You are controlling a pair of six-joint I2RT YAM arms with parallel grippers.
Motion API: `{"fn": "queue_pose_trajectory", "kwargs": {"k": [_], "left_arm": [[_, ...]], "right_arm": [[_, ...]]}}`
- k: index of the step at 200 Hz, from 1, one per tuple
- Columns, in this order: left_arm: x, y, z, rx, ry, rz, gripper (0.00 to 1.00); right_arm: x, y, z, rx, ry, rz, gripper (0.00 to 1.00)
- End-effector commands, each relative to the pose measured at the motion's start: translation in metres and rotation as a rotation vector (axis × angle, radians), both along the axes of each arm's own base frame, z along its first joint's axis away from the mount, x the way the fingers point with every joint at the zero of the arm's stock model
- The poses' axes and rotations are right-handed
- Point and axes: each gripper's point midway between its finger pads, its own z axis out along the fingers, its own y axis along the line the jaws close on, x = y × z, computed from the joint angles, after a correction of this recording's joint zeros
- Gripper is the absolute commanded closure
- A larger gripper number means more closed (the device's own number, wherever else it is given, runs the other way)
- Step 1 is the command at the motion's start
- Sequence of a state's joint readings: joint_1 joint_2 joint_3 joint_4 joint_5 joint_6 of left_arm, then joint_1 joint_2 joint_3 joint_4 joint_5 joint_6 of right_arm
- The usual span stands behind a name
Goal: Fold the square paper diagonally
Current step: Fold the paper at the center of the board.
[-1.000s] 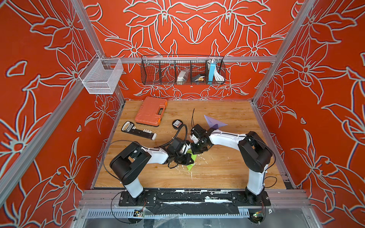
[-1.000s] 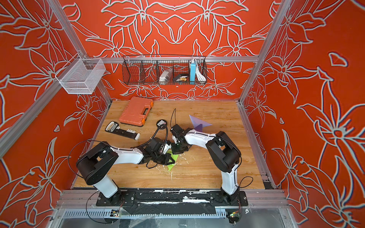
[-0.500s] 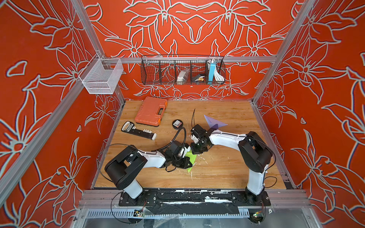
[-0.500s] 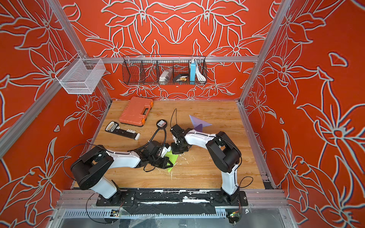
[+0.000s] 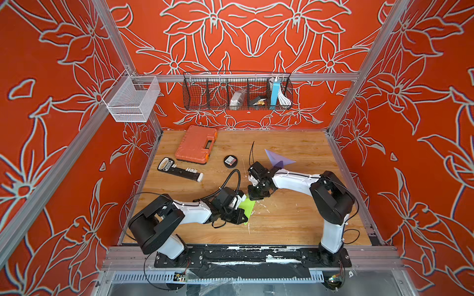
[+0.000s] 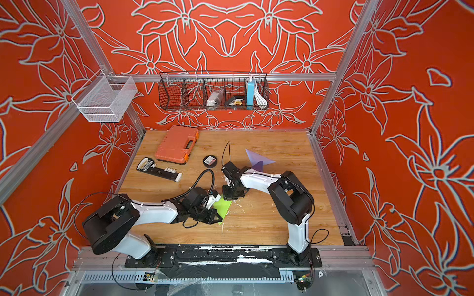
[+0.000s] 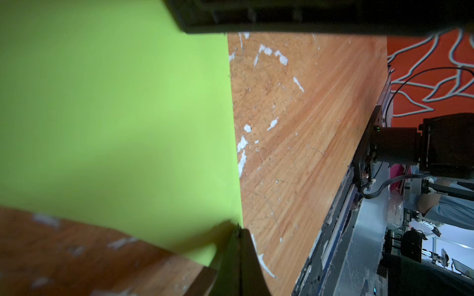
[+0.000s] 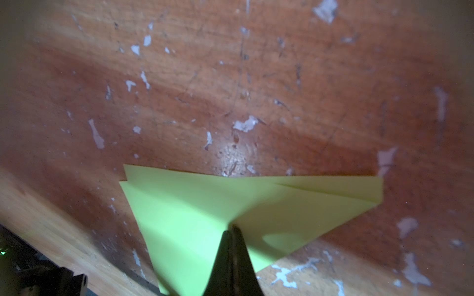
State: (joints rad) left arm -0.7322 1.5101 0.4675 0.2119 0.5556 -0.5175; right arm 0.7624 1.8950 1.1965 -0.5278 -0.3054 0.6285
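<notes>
— Starting with the table [image 5: 295, 225]: where is the green paper [image 5: 248, 207]?

— Around the middle, a little to the near side, between our two arms. In both top views we get only a green sliver, because the left arm's wrist covers most of it. The purple paper [image 5: 278, 160] lies well apart, farther back and to the right.

— And the grippers?

— We read the left gripper [image 7: 239, 232] as fully closed, with its tips together at a corner of the sheet. We cannot tell whether a layer is nipped between them. The right gripper [image 8: 233, 228] is closed too and holds nothing; its tip rests on top of the folded sheet.

— What worries us?

— The layers. The right wrist view shows what the top views cannot: the upper flap sits skewed on the lower one. A strip of the lower layer shows along one edge, and one corner looks doubled. If we press the crease now, we fix that skew for good.

— Anything else?

— A closed tip dragged along the fold could push the whole sheet over the smooth wood, since so little pins it. If either tip lifts too soon, we judge the flap may spring open.

— The left wrist view?

— It adds only the corner contact. We cannot make out the two layers there.
</notes>
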Motion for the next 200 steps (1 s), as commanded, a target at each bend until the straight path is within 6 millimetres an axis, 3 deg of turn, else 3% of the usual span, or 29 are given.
{"fn": "queue_pose_trajectory", "kwargs": {"k": [1,140,160,184,200], "left_arm": [[-0.031,0.02,-0.026,0.114,0.101,-0.025,1.0],[-0.043,0.013,-0.024,0.149,0.078,-0.058,1.0],[-0.041,0.012,-0.024,0.154,0.072,-0.052,1.0],[-0.04,0.01,-0.025,0.153,0.078,-0.049,1.0],[-0.039,0.009,-0.025,0.15,0.08,-0.047,1.0]], "right_arm": [[-0.006,-0.031,-0.044,-0.156,0.016,-0.035,1.0],[-0.006,-0.027,-0.044,-0.133,0.013,-0.028,1.0],[-0.003,-0.015,-0.029,-0.064,-0.014,0.009,1.0],[-0.003,0.002,0.008,0.048,-0.068,0.116,1.0],[-0.007,0.002,0.027,0.055,-0.081,0.179,1.0]]}}
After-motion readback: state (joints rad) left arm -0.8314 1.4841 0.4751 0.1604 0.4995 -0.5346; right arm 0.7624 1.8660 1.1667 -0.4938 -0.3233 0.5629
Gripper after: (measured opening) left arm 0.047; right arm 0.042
